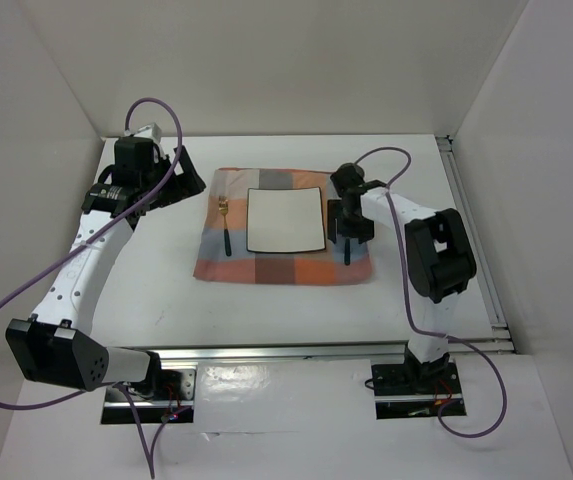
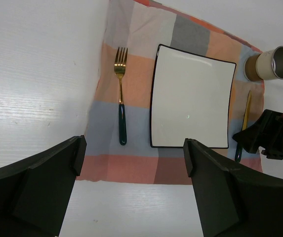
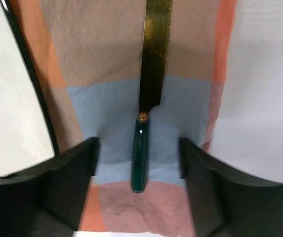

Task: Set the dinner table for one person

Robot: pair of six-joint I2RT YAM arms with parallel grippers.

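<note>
The white dinner table (image 1: pixel 266 315) carries an orange, grey and blue checked mat (image 1: pixel 266 268). A square white plate (image 1: pixel 284 221) lies on the mat's middle. A fork (image 1: pixel 224 226) with a gold head and dark green handle lies left of the plate; it also shows in the left wrist view (image 2: pixel 121 94). A gold-bladed knife with a green handle (image 3: pixel 146 108) lies right of the plate. My right gripper (image 3: pixel 137 145) is open just above the knife, a finger on each side of the handle, not touching it. My left gripper (image 2: pixel 134 148) is open and empty, raised left of the mat.
A beige cup with a metal inside (image 2: pixel 272 63) stands at the mat's far right corner; the right arm (image 1: pixel 436 250) hides it from above. Metal rails run along the table's near edge (image 1: pixel 296 350) and right edge (image 1: pixel 478 240). White walls enclose the back and sides.
</note>
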